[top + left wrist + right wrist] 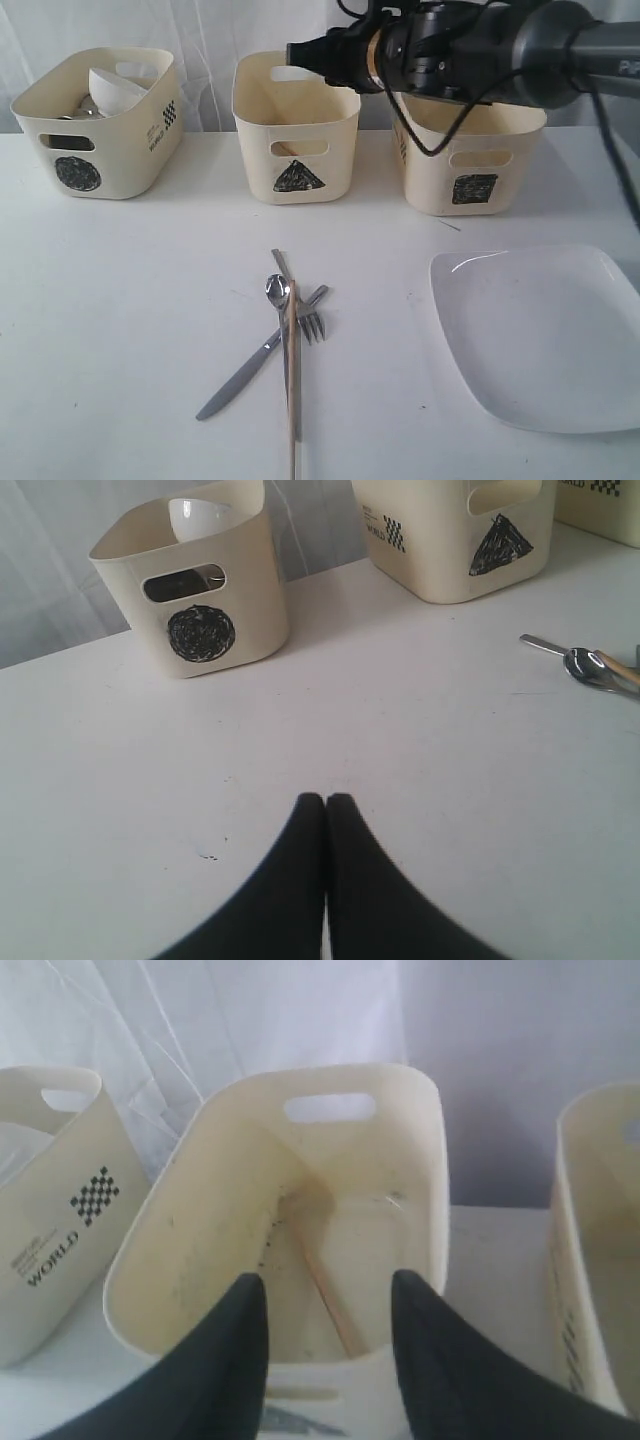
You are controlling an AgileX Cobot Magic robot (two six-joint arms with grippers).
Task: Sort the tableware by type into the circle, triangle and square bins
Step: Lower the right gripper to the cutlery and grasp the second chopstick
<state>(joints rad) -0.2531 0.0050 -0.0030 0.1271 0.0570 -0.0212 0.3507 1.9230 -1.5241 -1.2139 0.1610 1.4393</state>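
My right gripper [298, 53] [327, 1285] hangs open and empty over the triangle bin [295, 150] [430, 1160]. One wooden chopstick [330, 1295] lies inside that bin. On the table in front lie a steel spoon [277, 290] [590, 667], a fork [312, 322], a knife [240, 375] and another chopstick [291, 380], crossed over one another. The large white square plate [545, 335] rests at the right. The circle bin [100, 130] [200, 590] holds a white bowl [115, 88] and steel pieces. The square bin [470, 165] stands at the right. My left gripper [326, 802] is shut and empty, well above bare table.
The three tubs stand in a row along the back of the white table [120, 320], in front of a white curtain. The right arm [480, 45] stretches across above the square bin. The left arm does not show in the exterior view.
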